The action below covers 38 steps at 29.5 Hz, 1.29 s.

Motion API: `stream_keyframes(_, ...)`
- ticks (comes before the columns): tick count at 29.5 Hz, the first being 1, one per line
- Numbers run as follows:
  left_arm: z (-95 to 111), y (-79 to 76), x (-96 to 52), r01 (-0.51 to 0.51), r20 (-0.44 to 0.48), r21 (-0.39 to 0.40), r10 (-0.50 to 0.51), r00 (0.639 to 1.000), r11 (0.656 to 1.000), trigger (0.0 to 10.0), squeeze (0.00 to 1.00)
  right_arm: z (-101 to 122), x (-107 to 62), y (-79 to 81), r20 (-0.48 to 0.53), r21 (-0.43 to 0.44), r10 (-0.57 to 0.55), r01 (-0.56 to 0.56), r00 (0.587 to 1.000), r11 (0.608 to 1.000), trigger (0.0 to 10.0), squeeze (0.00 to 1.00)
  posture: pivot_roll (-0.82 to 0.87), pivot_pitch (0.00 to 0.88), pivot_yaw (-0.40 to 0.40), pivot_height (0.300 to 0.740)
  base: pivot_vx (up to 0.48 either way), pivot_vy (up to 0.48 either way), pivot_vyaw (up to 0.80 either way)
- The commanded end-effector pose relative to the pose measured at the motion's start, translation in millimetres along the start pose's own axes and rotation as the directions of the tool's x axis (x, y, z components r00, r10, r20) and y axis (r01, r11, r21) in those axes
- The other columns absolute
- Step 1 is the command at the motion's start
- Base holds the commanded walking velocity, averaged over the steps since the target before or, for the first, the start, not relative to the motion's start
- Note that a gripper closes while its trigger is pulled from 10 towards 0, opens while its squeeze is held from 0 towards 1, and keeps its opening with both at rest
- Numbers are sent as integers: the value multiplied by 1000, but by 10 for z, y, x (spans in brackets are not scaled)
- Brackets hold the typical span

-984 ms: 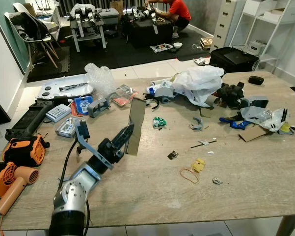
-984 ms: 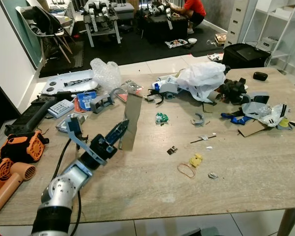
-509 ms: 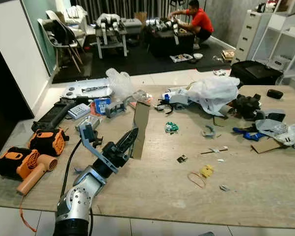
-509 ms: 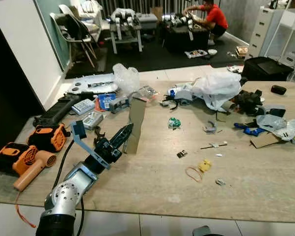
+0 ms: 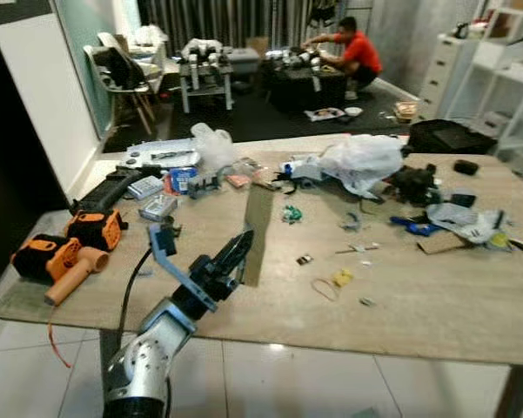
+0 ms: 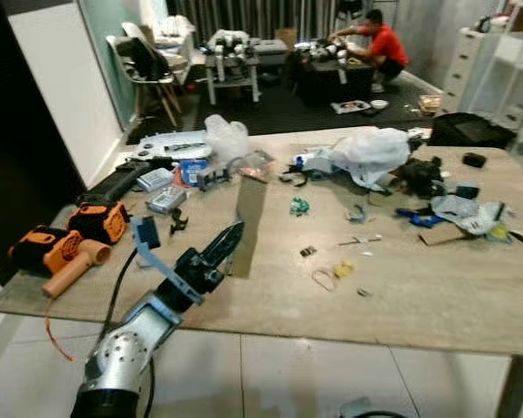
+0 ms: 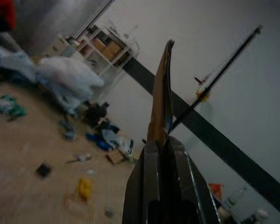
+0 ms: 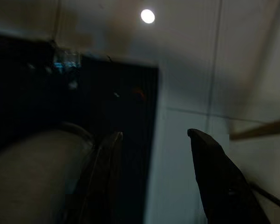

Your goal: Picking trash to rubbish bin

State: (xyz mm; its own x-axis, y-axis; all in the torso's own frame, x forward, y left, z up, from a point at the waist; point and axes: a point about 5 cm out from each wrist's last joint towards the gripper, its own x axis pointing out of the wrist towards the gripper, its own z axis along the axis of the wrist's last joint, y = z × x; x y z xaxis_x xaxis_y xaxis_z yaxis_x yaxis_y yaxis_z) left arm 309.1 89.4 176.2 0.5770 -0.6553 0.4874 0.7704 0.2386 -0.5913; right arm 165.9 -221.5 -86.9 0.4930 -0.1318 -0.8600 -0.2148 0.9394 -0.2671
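Left arm [image 5: 152, 348]: silver metal w/ round joint housing, black cable looping alongside, blue bracket near wrist. Left gripper [image 5: 238, 250]: black block, 2 long tapered black fingers. Right gripper [image 8: 156, 177]: same dark pointed fingers.

table [image 5: 435, 305]: light brown wood pattern
cardboard strip [image 5: 259, 233]: brown
tools [image 5: 65, 252] at 9 o'clock: orange and black
plastic bag [image 5: 361, 161] at 1 o'clock: white
person's shirt [image 5: 363, 50]: red
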Motion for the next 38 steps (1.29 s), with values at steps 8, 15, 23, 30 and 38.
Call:
stream_keyframes(8,-19,26,-63,-40,6,-3,40,999,999,10000,0,521,16,-190,176,-110,-121,142,977,984,10000,0,-94,94,17,740,-137,0,0)
stream_keyframes(15,-55,11,-46,-32,-11,12,32,999,999,10000,0,681,19,-39,227,-166,-41,80,973,983,10000,0,-84,79,8,740,0,0,0)
stream_keyframes(23,-67,15,-42,-38,-15,20,38,999,999,10000,0,360,30,43,101,-135,-15,29,995,990,10000,0,-81,76,6,740,0,0,-254)
stream_keyframes(30,-81,19,-24,-37,-24,21,38,999,999,10000,0,149,18,29,33,-120,-17,21,999,993,10000,0,-90,79,14,740,0,0,-773)
stream_keyframes(38,-85,29,-12,-40,-27,23,40,999,999,10000,0,-10,3,26,-23,-111,-19,16,1000,994,10000,0,-90,79,16,740,0,0,-773)
